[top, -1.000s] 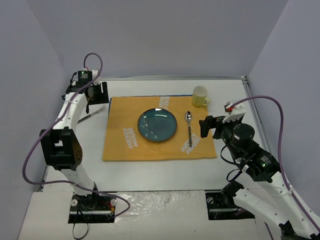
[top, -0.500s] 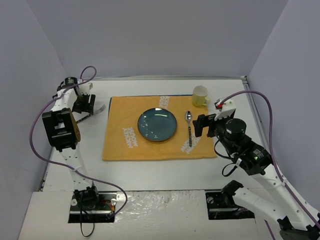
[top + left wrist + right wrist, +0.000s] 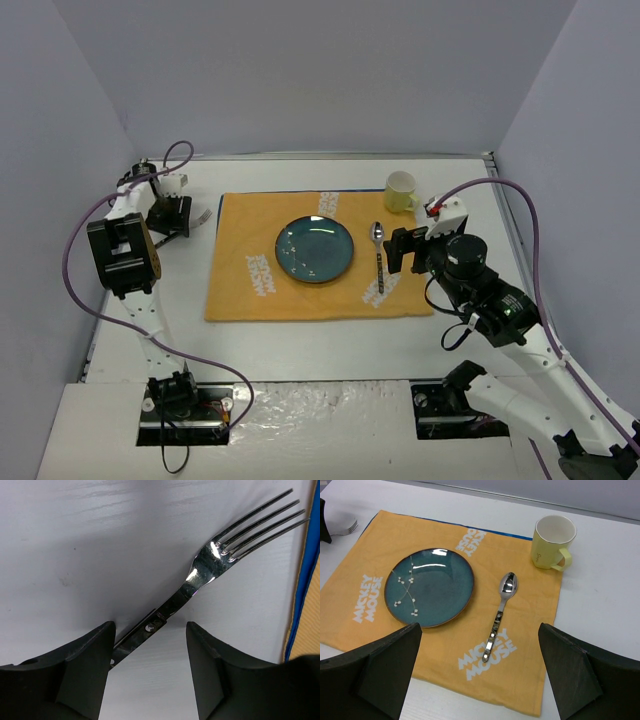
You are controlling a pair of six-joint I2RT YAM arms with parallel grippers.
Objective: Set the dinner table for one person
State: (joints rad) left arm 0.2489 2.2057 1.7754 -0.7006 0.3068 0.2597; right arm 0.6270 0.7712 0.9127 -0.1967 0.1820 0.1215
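White counter [image 3: 330, 340] fills the space between plain grey walls, with both arm bases at its 6 o'clock edge. Nearest, the right end effector [image 3: 479, 630] hangs at the 3 o'clock edge of the orange placemat [image 3: 240, 300], fingers spread wide and holding nothing. On the mat, a teal plate [image 3: 314, 249] sits at the centre, with a spoon [image 3: 379, 262] just beside it at 3 o'clock. Farther back, a pale yellow cup [image 3: 401, 192] stands by the mat's 1 o'clock corner. Off the mat, at 10 o'clock from the plate, the fork [image 3: 200, 575] lies flat on the bare counter, its tines close to the mat's blue edge. The left end effector [image 3: 150, 630] straddles its handle, fingers apart with a gap on each side and nothing clamped.

The grasp looks like the main risk. The handle is thin, slick and crosses the gap at a slant, so closing fingers may spin it or ride over it. A hold well back from the tines could let them droop and snag the cloth.
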